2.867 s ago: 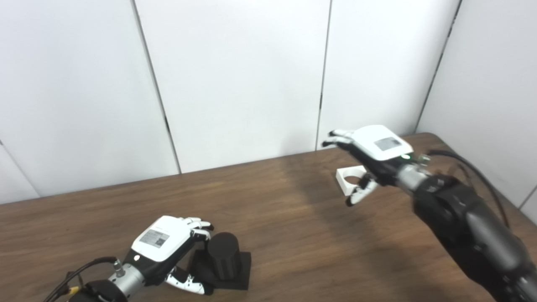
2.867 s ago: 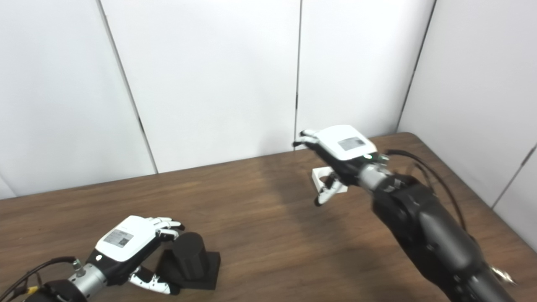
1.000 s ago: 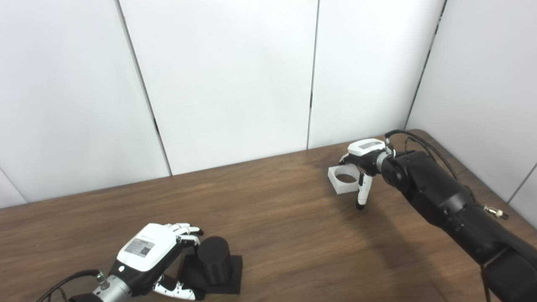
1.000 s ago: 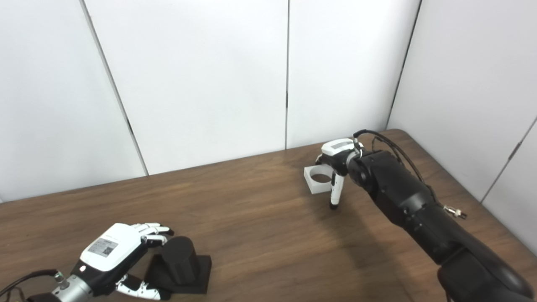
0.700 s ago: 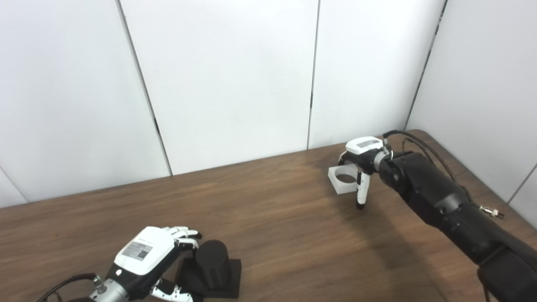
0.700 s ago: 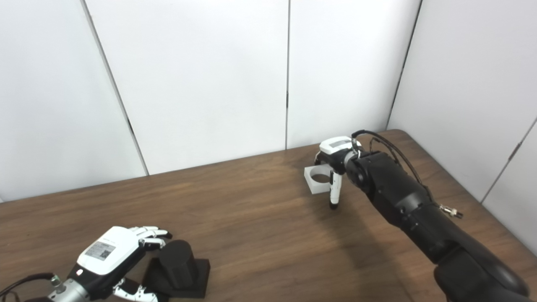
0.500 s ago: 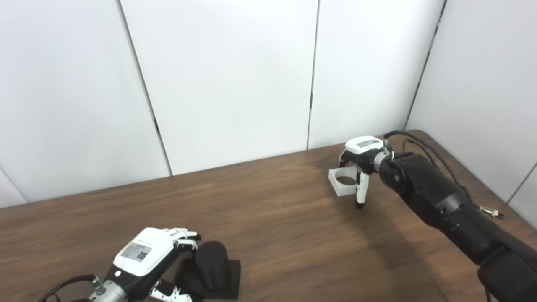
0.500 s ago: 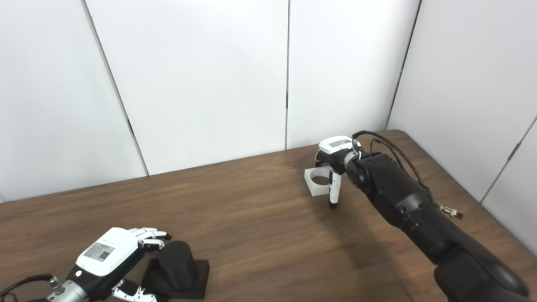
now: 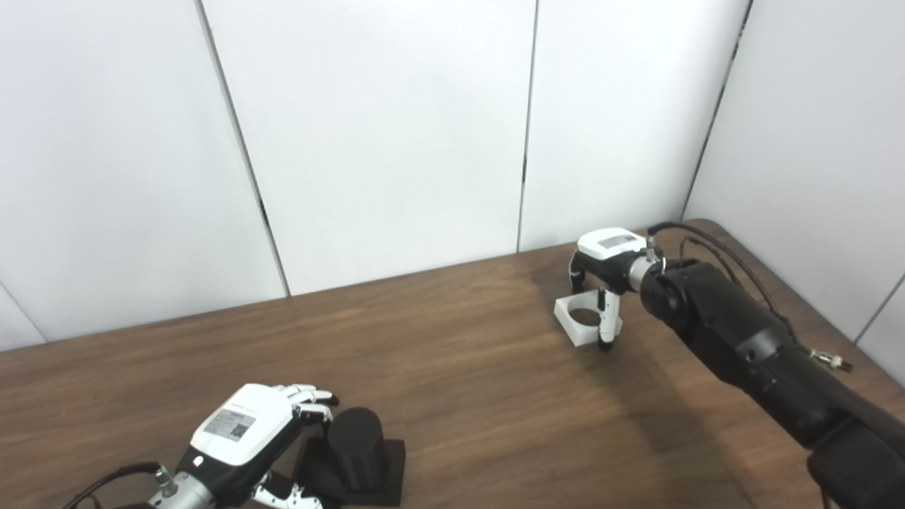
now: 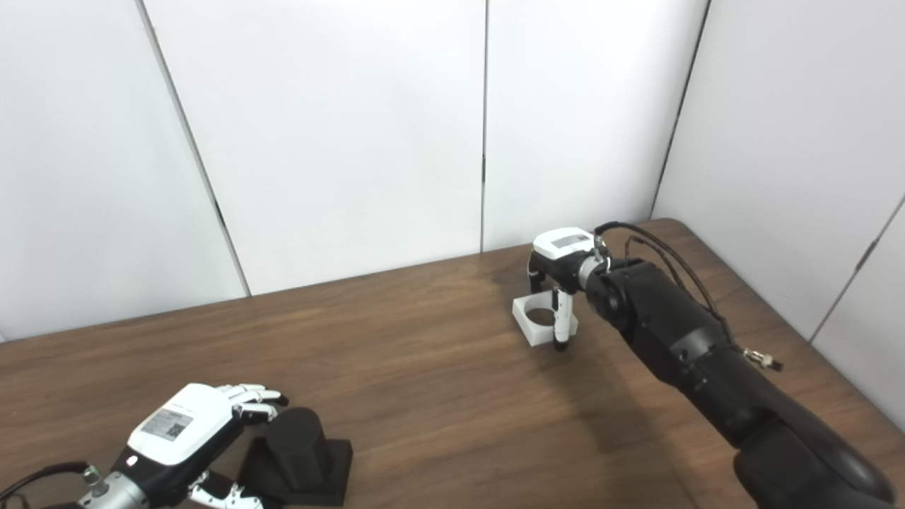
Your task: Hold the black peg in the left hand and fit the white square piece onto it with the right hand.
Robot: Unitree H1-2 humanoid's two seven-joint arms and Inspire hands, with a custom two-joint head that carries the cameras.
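Directly beneath the right hand [image 9: 601, 258] lies the white square piece [image 9: 584, 319].

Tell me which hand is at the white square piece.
The right hand, far right, its fingers straddling the white square piece. The left hand is beside the black peg.

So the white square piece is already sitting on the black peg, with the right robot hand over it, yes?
Not quite. The white square piece lies on the table at the far right, under the right robot hand. The black peg stands apart at the near left beside the left robot hand, as the left eye view shows.
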